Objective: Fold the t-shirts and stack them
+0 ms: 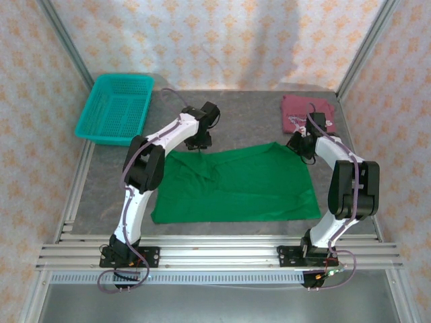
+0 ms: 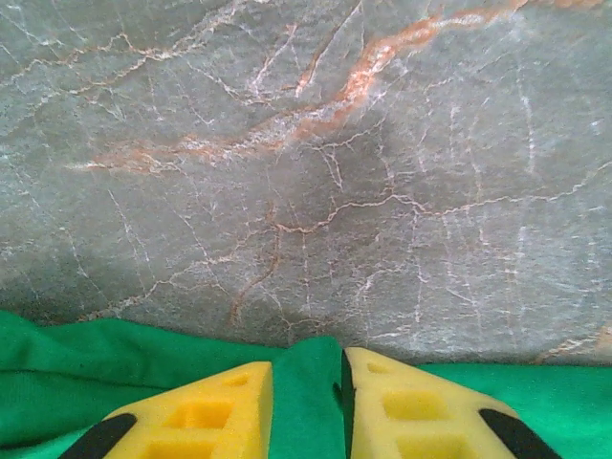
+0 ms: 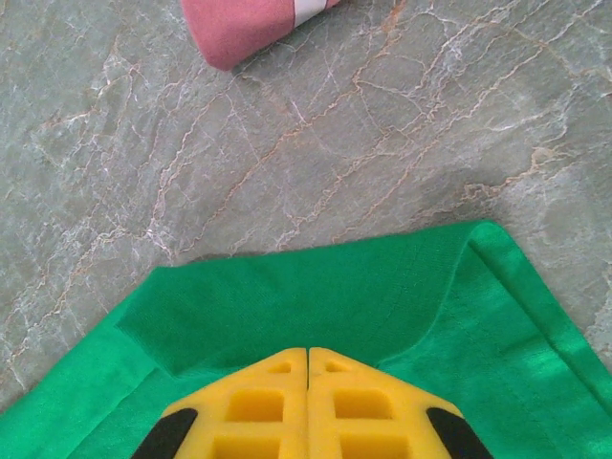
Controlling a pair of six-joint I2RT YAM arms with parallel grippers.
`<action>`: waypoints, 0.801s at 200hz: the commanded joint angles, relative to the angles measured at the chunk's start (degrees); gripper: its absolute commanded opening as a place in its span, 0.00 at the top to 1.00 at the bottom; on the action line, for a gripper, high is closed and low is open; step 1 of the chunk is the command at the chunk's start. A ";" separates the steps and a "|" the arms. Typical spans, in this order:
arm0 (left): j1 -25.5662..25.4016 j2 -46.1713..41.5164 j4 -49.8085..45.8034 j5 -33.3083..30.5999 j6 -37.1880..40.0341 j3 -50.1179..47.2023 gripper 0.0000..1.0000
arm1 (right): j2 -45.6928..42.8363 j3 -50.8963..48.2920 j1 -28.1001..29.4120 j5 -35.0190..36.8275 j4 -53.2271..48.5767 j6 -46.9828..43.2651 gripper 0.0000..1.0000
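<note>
Straddling a raised ridge of the green t-shirt (image 2: 143,382) with the yellow fingers of the left end effector (image 2: 307,361), a narrow slot apart with cloth in the slot. Poised at the shirt's far left edge, just where cloth meets the bare grey veined bench (image 2: 306,172). Clenched tight at the right end effector (image 3: 307,354), fingertips pressed together over the shirt's far right corner; cannot tell whether any cloth is caught between them. Doubled over at that corner, a flap lying on the layer below. Spread otherwise mostly flat across the middle of the bench, between the two arms, with creases running in from the left fingers. Lying apart near the far right corner of the bench, beyond the right end effector: the maroon t-shirt (image 1: 300,111), folded into a small block, a strip of white showing. Standing at the far left corner: a teal mesh basket (image 1: 114,108), well apart from both shirts.
</note>
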 commanded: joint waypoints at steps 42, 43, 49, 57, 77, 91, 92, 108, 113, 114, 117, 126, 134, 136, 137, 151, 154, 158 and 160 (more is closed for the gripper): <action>0.25 0.21 -0.48 1.39 -0.28 0.51 0.78 | -2.11 -0.85 0.11 0.67 -1.20 -1.13 1.00; 0.25 0.19 -0.46 1.41 -0.32 0.47 0.78 | -2.05 -0.85 0.09 0.65 -1.20 -1.14 1.00; 0.25 0.08 -0.22 1.59 -0.30 0.13 0.78 | -1.90 -0.78 0.08 0.66 -1.12 -1.03 1.00; 0.25 0.05 0.07 1.74 -0.38 -0.07 0.77 | -1.96 -0.77 0.10 0.55 -1.12 -1.06 1.00; 0.27 0.38 0.35 2.17 -0.30 -0.20 0.78 | -1.95 -0.67 0.11 0.41 -1.08 -0.90 1.00; 0.25 0.74 0.21 2.30 -0.29 -0.34 0.78 | -1.90 -0.68 0.09 0.39 -1.03 -0.94 1.00; 0.29 0.76 0.19 2.35 -0.28 -0.36 0.78 | -1.94 -0.67 0.09 0.37 -1.03 -0.87 1.00; 0.23 1.02 0.54 3.00 -0.30 -0.71 0.79 | -1.95 -0.67 0.08 0.48 -1.18 -0.90 1.00; 0.18 1.12 0.46 3.12 -0.38 -0.72 0.79 | -1.90 -0.67 0.13 0.49 -1.17 -0.96 1.00; 0.17 1.13 0.49 3.11 -0.37 -0.72 0.79 | -1.99 -0.67 0.11 0.47 -1.18 -0.92 1.00; 0.19 1.22 0.47 3.10 -0.37 -0.69 0.80 | -2.04 -0.67 0.09 0.56 -1.12 -0.89 1.00; 0.16 1.30 0.72 3.25 -0.44 -0.88 0.81 | -1.95 -0.69 0.13 0.60 -1.12 -0.95 1.00; 0.09 1.32 0.92 3.41 -0.45 -0.90 0.82 | -1.91 -0.60 0.09 0.48 -1.03 -0.93 1.00; 0.07 1.36 0.93 3.38 -0.47 -0.90 0.82 | -1.90 -0.63 0.09 0.48 -1.05 -0.90 1.00; 0.12 1.42 0.90 3.37 -0.46 -0.90 0.82 | -1.90 -0.65 0.13 0.46 -1.04 -0.85 1.00; 0.07 1.70 0.79 3.30 -0.50 -0.64 0.87 | -1.97 -0.49 0.13 0.41 -1.03 -0.73 1.00; 0.16 1.74 0.71 3.28 -0.38 -0.64 0.88 | -1.91 -0.43 0.13 0.37 -1.03 -0.78 1.00; 0.08 1.76 0.62 3.34 -0.37 -0.51 0.90 | -1.90 -0.41 0.13 0.50 -1.05 -0.74 1.00; 0.18 1.75 0.66 3.36 -0.36 -0.47 0.91 | -1.90 -0.47 0.16 0.48 -1.03 -0.76 1.00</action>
